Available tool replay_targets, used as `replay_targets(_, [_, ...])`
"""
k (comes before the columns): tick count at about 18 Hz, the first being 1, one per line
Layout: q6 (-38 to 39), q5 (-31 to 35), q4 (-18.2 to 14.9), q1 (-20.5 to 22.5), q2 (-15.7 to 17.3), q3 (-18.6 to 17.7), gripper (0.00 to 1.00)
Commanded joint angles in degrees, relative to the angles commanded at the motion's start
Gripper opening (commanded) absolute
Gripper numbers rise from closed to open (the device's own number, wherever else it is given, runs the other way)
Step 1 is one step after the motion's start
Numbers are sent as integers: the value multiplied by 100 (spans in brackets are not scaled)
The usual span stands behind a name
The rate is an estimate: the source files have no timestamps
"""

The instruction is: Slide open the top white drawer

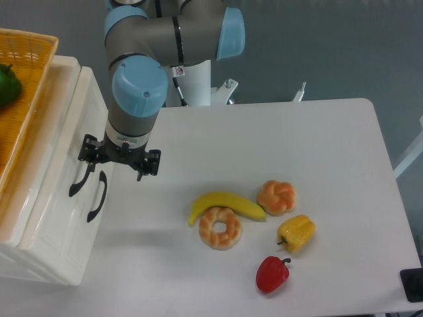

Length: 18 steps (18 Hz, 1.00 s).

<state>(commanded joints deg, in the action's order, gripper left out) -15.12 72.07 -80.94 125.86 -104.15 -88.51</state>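
Observation:
The white cabinet stands at the left edge, and its front faces the table. The top white drawer [66, 142] is the band nearer the cabinet top, with a curved black handle [78, 186]. It sits flush with the lower drawer [82, 238], which has its own black handle [98, 198]. My gripper [119, 160] points down just right of the cabinet front, level with the upper end of the top handle. Its left finger [88, 152] is at that handle end. The jaws look spread apart with nothing between them.
A wicker basket [30, 79] holding a green pepper [6, 84] sits on the cabinet top. On the table lie a banana [225, 203], a ring-shaped bread [220, 228], a round bun [276, 197], a yellow pepper [296, 232] and a red pepper [273, 275].

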Motion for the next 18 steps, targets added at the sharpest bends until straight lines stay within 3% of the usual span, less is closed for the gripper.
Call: replay_targets(18, [-17, -44, -9, -79, -17, 35, 100])
